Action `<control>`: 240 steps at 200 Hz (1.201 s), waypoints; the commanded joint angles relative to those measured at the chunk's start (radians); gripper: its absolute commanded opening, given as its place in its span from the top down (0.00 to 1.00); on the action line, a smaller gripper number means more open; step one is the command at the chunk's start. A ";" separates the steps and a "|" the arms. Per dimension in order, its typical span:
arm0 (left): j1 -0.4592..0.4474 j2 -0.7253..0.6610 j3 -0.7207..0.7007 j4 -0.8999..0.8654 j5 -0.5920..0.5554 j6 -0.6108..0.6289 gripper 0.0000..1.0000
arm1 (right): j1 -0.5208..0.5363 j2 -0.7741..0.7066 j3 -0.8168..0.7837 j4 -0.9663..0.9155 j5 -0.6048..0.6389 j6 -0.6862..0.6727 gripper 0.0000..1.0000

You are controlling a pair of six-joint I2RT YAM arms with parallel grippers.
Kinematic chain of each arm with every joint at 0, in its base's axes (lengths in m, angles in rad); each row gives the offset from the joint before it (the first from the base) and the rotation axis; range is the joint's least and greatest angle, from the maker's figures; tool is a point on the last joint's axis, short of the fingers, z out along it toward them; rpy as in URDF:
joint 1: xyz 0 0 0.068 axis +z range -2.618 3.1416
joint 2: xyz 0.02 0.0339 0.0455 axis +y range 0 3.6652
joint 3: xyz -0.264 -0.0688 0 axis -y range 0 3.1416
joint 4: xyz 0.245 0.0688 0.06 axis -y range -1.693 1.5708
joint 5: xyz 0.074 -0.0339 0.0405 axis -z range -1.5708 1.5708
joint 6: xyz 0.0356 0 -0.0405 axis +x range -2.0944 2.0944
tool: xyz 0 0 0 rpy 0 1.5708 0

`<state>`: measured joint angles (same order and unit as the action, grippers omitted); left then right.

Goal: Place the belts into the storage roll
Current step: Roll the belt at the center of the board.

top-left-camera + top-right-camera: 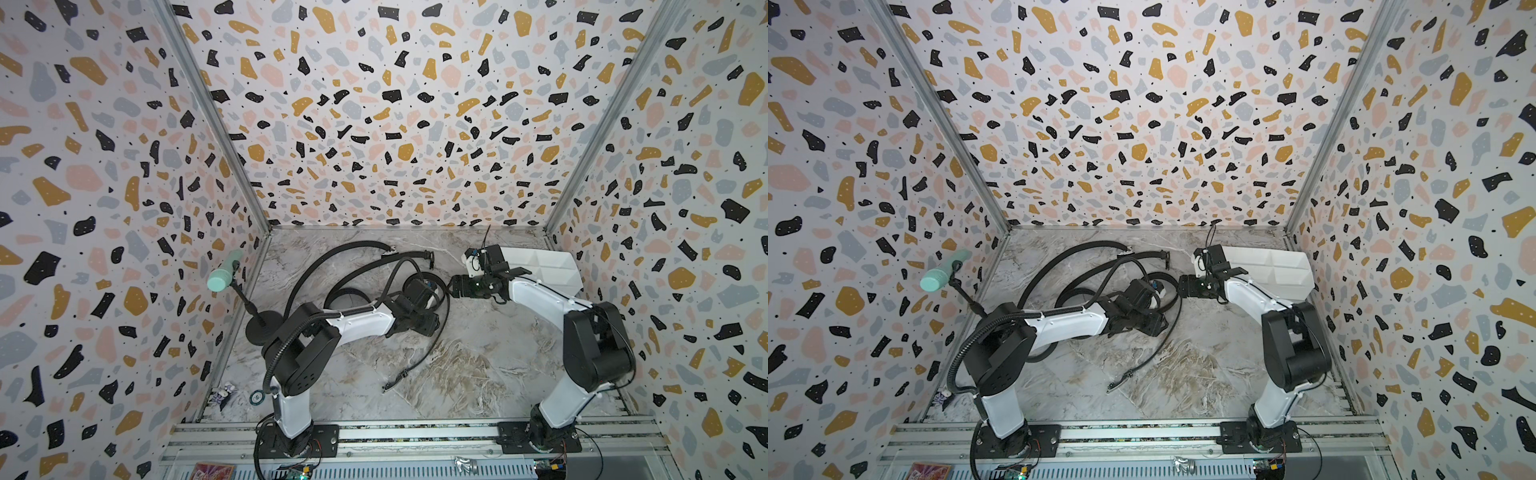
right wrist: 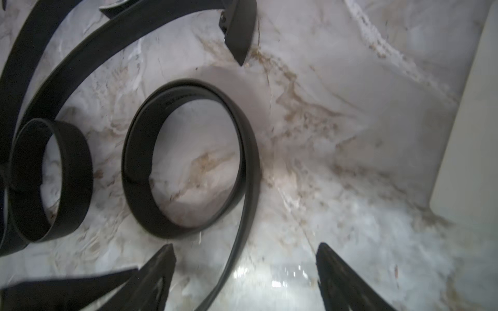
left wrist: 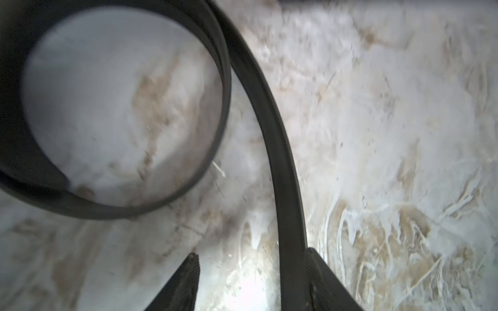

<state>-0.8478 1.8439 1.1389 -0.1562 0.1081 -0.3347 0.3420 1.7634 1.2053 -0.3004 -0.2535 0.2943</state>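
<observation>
Black belts lie tangled on the marble tabletop in both top views, one a long arc (image 1: pixel 332 257), another trailing toward the front with its buckle (image 1: pixel 399 376). The white storage roll (image 1: pixel 544 266) sits at the back right, partly hidden by my right arm. In the left wrist view my left gripper (image 3: pixel 252 251) is open, with a belt strap (image 3: pixel 269 134) running between the fingers and lying against one of them. A coil (image 3: pixel 121 113) lies beyond. My right gripper (image 2: pixel 245 244) is open over a strap (image 2: pixel 250 172) that curls into a coil. A second coil (image 2: pixel 51 177) lies beside it.
A teal microphone (image 1: pixel 222 278) on a black gooseneck stand (image 1: pixel 259 328) stands at the left wall. A ribbed cable hose (image 1: pixel 282 345) hangs along the left arm. Small items (image 1: pixel 224 395) lie at the front left corner. The storage roll's edge (image 2: pixel 469 134) shows in the right wrist view.
</observation>
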 commanded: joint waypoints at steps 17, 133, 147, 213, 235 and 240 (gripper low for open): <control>-0.044 0.054 0.023 -0.016 0.030 -0.003 0.40 | 0.060 0.189 0.202 -0.093 0.139 -0.071 0.17; -0.038 0.081 -0.014 -0.138 -0.192 0.062 1.00 | 0.093 0.165 0.112 -0.360 0.309 -0.185 0.50; -0.034 0.085 -0.016 -0.142 -0.212 0.067 1.00 | 0.094 0.138 0.070 -0.382 0.323 -0.185 0.50; 0.010 0.107 -0.008 -0.194 -0.339 0.113 1.00 | 0.088 0.010 -0.065 -0.459 0.384 -0.164 0.55; 0.045 0.095 -0.014 -0.201 -0.359 0.111 1.00 | 0.076 -0.016 -0.124 -0.457 0.392 -0.154 0.55; 0.052 0.090 -0.015 -0.201 -0.364 0.109 1.00 | 0.072 -0.021 -0.135 -0.454 0.393 -0.151 0.55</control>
<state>-0.8738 1.9152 1.1526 -0.2234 -0.0944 -0.2321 0.4355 1.7809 1.1339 -0.6476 0.0814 0.1425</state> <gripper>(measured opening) 0.047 0.454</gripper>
